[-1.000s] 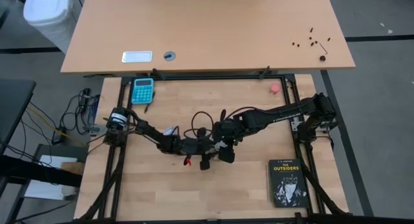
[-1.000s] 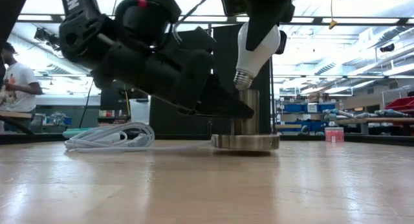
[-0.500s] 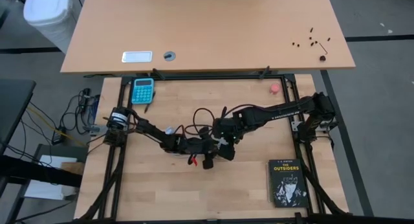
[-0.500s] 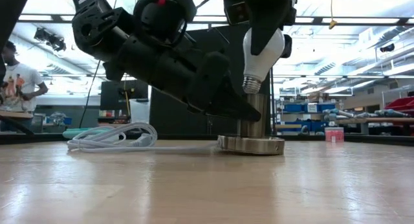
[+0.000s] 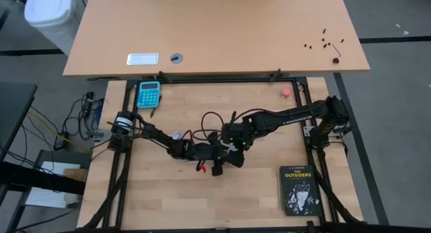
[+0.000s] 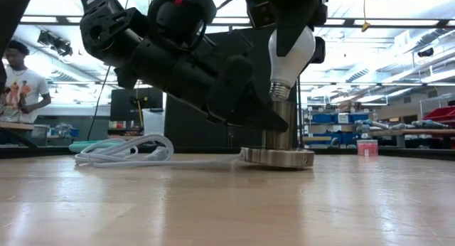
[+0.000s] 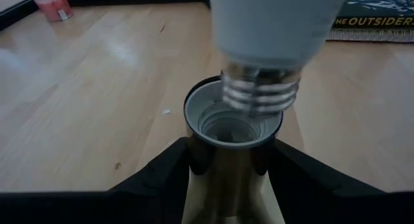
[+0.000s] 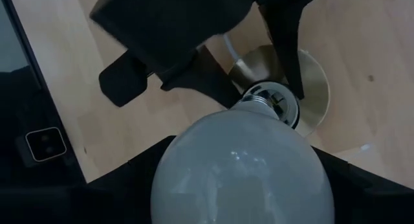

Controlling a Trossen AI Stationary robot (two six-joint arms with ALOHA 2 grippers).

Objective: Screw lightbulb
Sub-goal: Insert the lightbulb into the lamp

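Item: white frosted pear-shaped lightbulb [image 6: 289, 52], long axis near vertical, grey screw base pointing down at mouth of brass-coloured cylindrical socket [image 7: 231, 160], mid-table. Right gripper [image 8: 238, 179] clamped on bulb glass. Left gripper [image 7: 230, 160] closed round socket barrel w/ both fingers.

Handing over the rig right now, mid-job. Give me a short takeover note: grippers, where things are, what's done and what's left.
Left gripper: shut on the socket, holding its metal stem at mid-table.
Right gripper: shut on the lightbulb, base down, right over the socket mouth.
Done: bulb picked up and roughly lined up; its threads sit just above the opening, slightly off-centre.
Left: centre it, lower it in, twist until seated, release.
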